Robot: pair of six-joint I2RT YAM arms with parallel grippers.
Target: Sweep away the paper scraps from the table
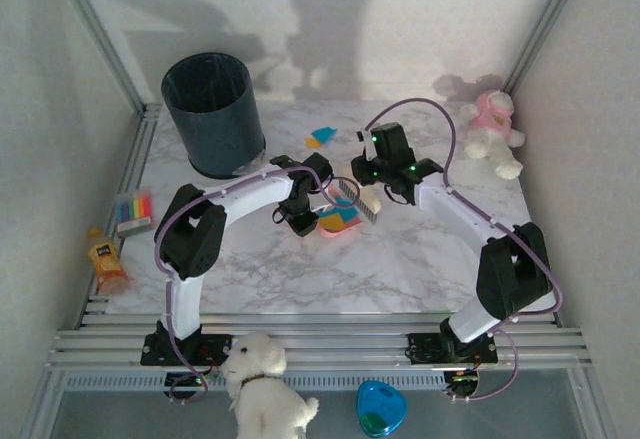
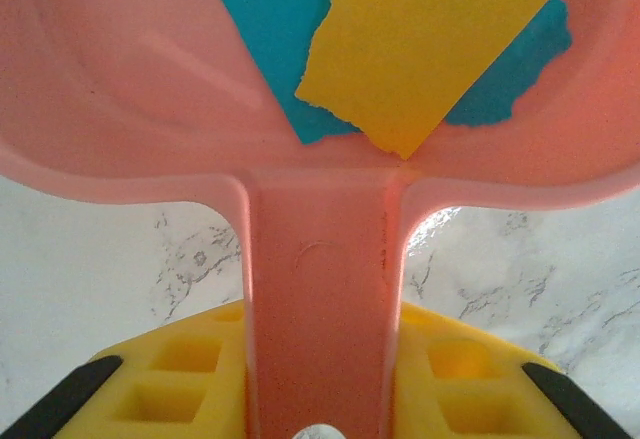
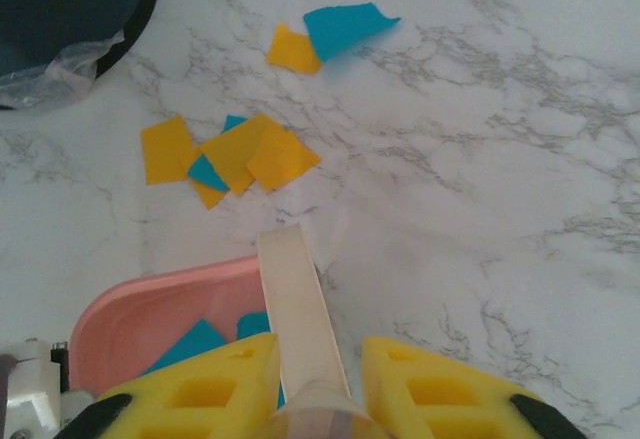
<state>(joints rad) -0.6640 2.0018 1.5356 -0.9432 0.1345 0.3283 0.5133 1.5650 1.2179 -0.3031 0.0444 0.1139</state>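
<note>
Left gripper (image 2: 320, 399): clamped on the handle (image 2: 320, 279) of the pink dustpan (image 2: 110, 89). One yellow finger sits each side, with the handle pinched between them.

Paper scraps (image 2: 430, 49) inside the dustpan: one big orange-yellow piece lying over teal ones, at the handle end of the pan. My right wrist view also shows teal bits in the dustpan.

Right gripper (image 3: 318, 389): closed on a cream brush (image 3: 292, 289), the shaft squeezed between both fingers. The shaft runs forward across the dustpan's open right side and ends just past its far side wall. From overhead, the white bristles sit just beside the dustpan on its far right side.

Loose on the table (image 3: 500, 209):
- A cluster (image 3: 235, 154) of overlapping orange-yellow bits with two small teal ones tucked in, lying just beyond the dustpan's far side wall.
- A pair (image 3: 325, 34), one orange-yellow and one teal, touching each other. It lies farther out past the dustpan, well apart from the cluster.

The dustpan is near mid-table, between my two wrists. I can't tell whether its lip actually touches the surface.

A dark bin (image 1: 213, 114) stands upright beyond the dustpan and off to its left, with a clear liner showing at the rim. The cluster lies between the dustpan and the bin.
</note>
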